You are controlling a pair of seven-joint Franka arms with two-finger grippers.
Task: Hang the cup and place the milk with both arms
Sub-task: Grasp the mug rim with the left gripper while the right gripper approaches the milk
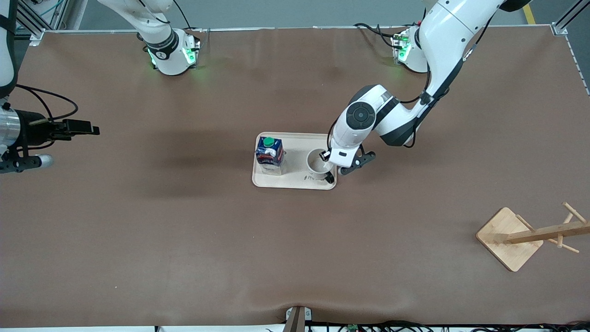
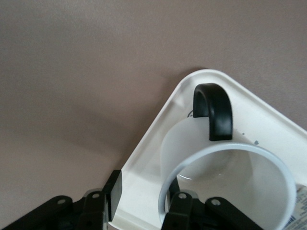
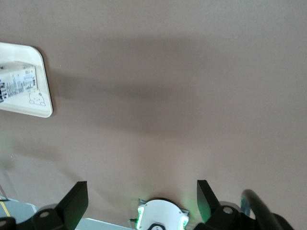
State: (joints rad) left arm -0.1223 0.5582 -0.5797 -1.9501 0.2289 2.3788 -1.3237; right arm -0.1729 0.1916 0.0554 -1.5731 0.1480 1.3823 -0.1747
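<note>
While the milk (image 1: 269, 154) and the cup (image 1: 319, 163) stand on the tray (image 1: 295, 182), its label unreadable, the left pincer (image 1: 328, 161) straddles the cup's rim, fingers apart. The right pincer (image 3: 143, 199) waits, spread wide, over the counter (image 1: 184, 240) toward the right arm's end.

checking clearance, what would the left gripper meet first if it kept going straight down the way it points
The cup: the left gripper straddles its rim, one finger inside, the other outside. Past the wall, probably the tray floor.
</note>
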